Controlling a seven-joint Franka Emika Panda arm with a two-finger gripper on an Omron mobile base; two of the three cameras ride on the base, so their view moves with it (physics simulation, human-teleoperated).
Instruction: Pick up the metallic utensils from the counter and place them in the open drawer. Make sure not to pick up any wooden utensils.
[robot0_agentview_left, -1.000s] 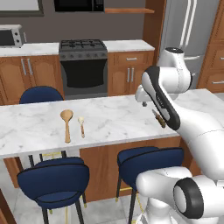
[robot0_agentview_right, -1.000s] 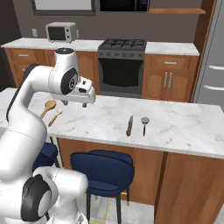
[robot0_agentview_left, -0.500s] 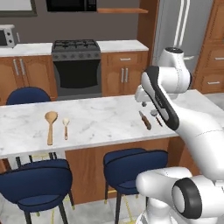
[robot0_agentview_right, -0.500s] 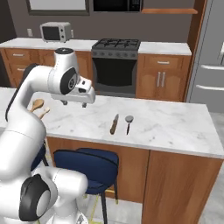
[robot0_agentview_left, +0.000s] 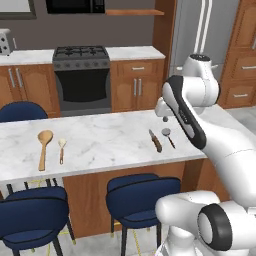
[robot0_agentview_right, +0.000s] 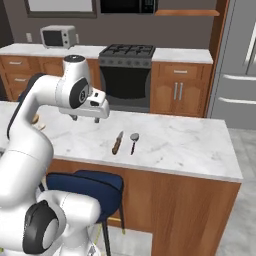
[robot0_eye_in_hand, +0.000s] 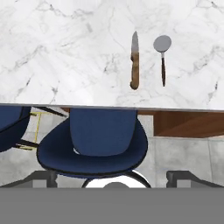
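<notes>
The long white marble counter (robot0_agentview_left: 110, 142) with soft grey veins sits on a flat brown wood-grain base, its polished slab smooth and straight-edged. Near its right part lie two slim metallic utensils side by side but apart: a small knife with a grey metal blade and a dark brown wooden handle (robot0_agentview_left: 155, 140), and just to its right a thin spoon with a round grey bowl and a dark stem (robot0_agentview_left: 167, 136). In the hand view both lie close to the counter's near edge, the knife's blade and the spoon's bowl pointing away from that edge. Well apart from them, toward the left end of the slab, rest a large light-tan wooden spoon with a round bowl (robot0_agentview_left: 43, 146) and a much smaller thin wooden spoon with a pale head (robot0_agentview_left: 61, 149), also side by side. The white arm's two-finger gripper (robot0_agentview_right: 87, 119) hangs above the counter, empty, left of the metal pieces in the right base view; its dark fingertips (robot0_eye_in_hand: 43, 176) stand wide apart at the bottom corners of the hand view. Rounded navy-blue padded stools (robot0_agentview_left: 141, 192) stand under the counter's overhang. No writing is legible anywhere.
</notes>
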